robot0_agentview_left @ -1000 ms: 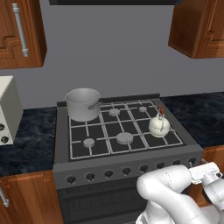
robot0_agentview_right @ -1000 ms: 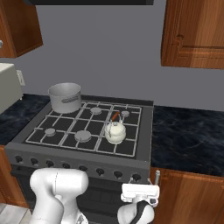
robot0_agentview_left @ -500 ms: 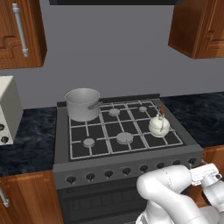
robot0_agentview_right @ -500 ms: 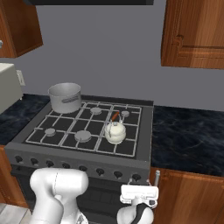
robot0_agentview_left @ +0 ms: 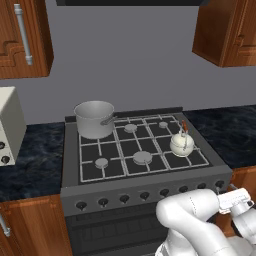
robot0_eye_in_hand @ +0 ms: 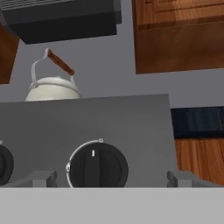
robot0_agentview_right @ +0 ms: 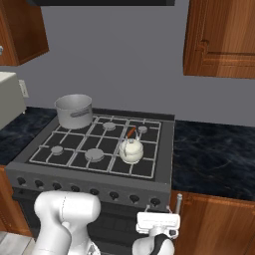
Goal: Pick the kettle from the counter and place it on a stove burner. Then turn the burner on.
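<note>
Almost nothing has moved over the last second: the wrist in the left base view has crept slightly down, the kettle [robot0_agentview_left: 181,143] and the steel pot [robot0_agentview_left: 94,118] sit where they were

Kettle is off the counter [robot0_agentview_right: 214,154] and on the stove [robot0_agentview_left: 140,150], front-right grate cell, upright, handle arched with the reddish-brown grip at the back. It hides the stove burner under it, so I can't tell how well it's centred

Placement looks done; burner step is in hand. Gripper [robot0_eye_in_hand: 111,179] is low in front of the control panel [robot0_eye_in_hand: 87,127], jaws wide open, nothing held. In the hand view the two fingertips [robot0_eye_in_hand: 39,178] stand either side of a black knob [robot0_eye_in_hand: 97,167], apart from it, pointer mark straight up, so I judge the burner not yet on

Risks from here:
- wrong knob: the row has several, another knob [robot0_eye_in_hand: 5,164] sits just left at the frame edge. The framed one lies right of the kettle in this view, so which burner it feeds isn't certain
- off-centre closing: the knob sits left of midway between the fingers, so one pad could land first and push rather than clamp
- slip: smooth round knob, so too shallow a grip would turn the fingers round it without turning it
- closing before advancing would pinch air in front of the knob
</note>
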